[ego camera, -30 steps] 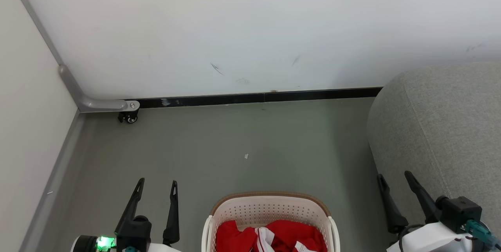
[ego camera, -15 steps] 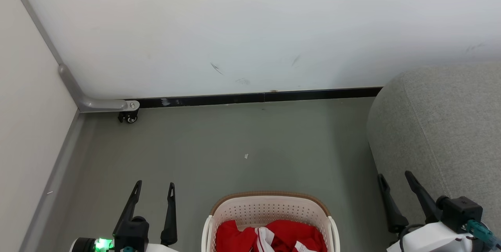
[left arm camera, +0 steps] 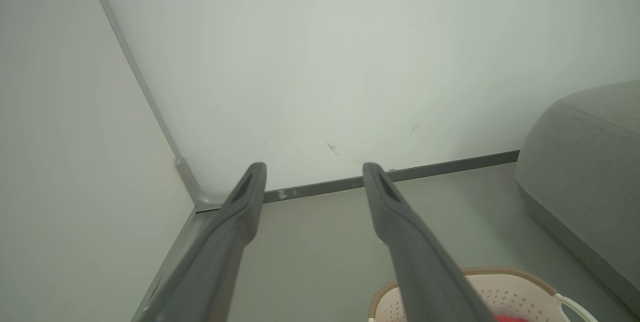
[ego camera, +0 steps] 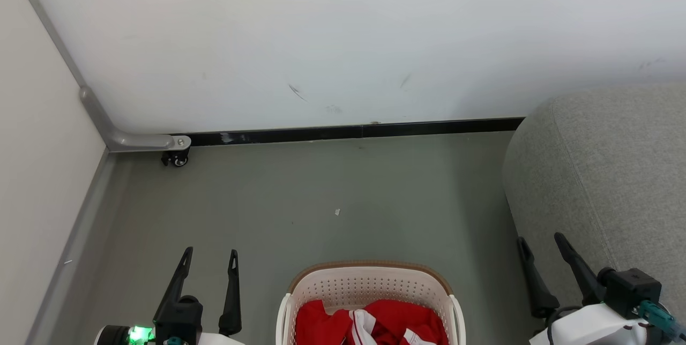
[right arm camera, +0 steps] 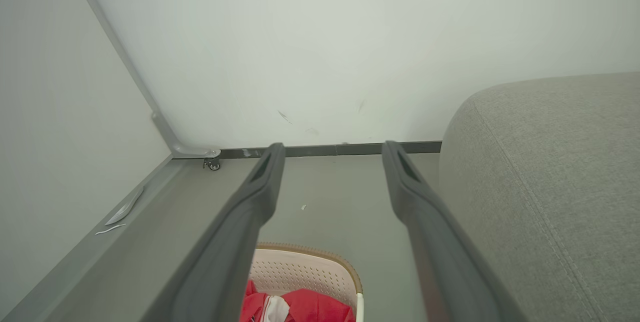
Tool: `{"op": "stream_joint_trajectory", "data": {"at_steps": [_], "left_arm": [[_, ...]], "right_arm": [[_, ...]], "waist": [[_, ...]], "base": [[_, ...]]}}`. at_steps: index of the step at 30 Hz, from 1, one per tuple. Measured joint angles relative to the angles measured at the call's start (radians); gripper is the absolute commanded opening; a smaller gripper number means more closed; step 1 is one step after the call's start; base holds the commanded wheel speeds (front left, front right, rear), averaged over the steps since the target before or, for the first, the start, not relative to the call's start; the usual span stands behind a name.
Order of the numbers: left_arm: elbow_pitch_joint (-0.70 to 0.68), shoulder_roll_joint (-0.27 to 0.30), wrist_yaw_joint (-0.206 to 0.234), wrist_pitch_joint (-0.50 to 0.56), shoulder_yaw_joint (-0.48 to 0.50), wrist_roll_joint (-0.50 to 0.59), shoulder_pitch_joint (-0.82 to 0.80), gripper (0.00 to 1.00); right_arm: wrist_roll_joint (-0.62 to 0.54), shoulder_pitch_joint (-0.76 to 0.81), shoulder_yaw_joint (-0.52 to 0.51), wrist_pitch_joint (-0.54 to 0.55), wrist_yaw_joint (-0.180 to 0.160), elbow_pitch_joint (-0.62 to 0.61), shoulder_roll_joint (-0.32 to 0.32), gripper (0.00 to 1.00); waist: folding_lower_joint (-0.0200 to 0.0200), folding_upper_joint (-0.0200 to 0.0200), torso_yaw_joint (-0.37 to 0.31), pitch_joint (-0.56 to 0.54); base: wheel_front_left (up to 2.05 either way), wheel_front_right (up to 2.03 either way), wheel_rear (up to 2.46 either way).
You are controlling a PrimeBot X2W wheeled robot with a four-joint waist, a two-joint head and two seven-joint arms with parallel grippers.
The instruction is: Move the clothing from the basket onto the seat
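Now: both grippers wide open, clothing lying in the basket

My left gripper, two long dark fingers, stands at the lower left of the head view. Its jaws are spread wide with only air between them. My right gripper stands at the lower right, spread just as wide and holding nothing. Its fingers show against the near side of the sofa. Both grippers point up the view, toward the wall.

Between them, at the bottom centre, sits the cream-white, perforated plastic laundry basket with a brown rim band. Neither gripper touches it. Inside it lies the bunched red sports clothing with white trim, partly cut off by the bottom edge.

To the right of the basket, apart from it, stands the large grey fabric-upholstered seat with rounded edges and a visible seam.

Farther out lies the smooth grey-green floor with a small white scrap on it. A black skirting strip runs along the foot of the white wall. At its left end, a small black caster wheel sits under a grey metal bracket.
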Motion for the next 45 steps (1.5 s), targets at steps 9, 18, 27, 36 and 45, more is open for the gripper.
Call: {"op": "stream_joint_trajectory", "data": {"at_steps": [9, 18, 27, 36, 45], "left_arm": [[0.000, 0.000, 0.000, 0.000, 0.001, 0.000, 0.000, 1.00], [0.024, 0.000, -0.010, 0.000, -0.018, 0.011, -0.020, 1.00], [0.080, 0.001, -0.045, 0.000, -0.081, 0.049, -0.088, 1.00], [0.136, 0.000, -0.066, 0.000, -0.136, 0.067, -0.142, 1.00], [0.210, -0.001, -0.090, 0.000, -0.184, 0.107, -0.207, 1.00]], "right_arm": [[0.000, 0.000, -0.018, 0.000, 0.000, -0.029, 0.000, 1.00], [-0.002, 0.001, -0.082, -0.001, 0.000, -0.079, 0.001, 1.00], [0.001, 0.036, -0.124, -0.002, 0.000, -0.112, 0.002, 1.00], [0.013, 0.035, -0.146, -0.002, 0.000, -0.159, 0.003, 1.00], [0.026, 0.030, -0.162, -0.002, 0.000, -0.195, 0.003, 1.00]], "waist": [[-0.0001, 0.0000, -0.001, 0.012], [-0.0001, 0.0000, -0.006, 0.035], [-0.0001, 0.0000, -0.015, 0.075], [-0.0001, 0.0000, -0.029, 0.125], [-0.0001, 0.0000, -0.054, 0.196]], "base": [[0.00, 0.00, 0.00], [0.00, 0.00, 0.00], [0.00, 0.00, 0.00], [0.00, 0.00, 0.00], [0.00, 0.00, 0.00]]}}
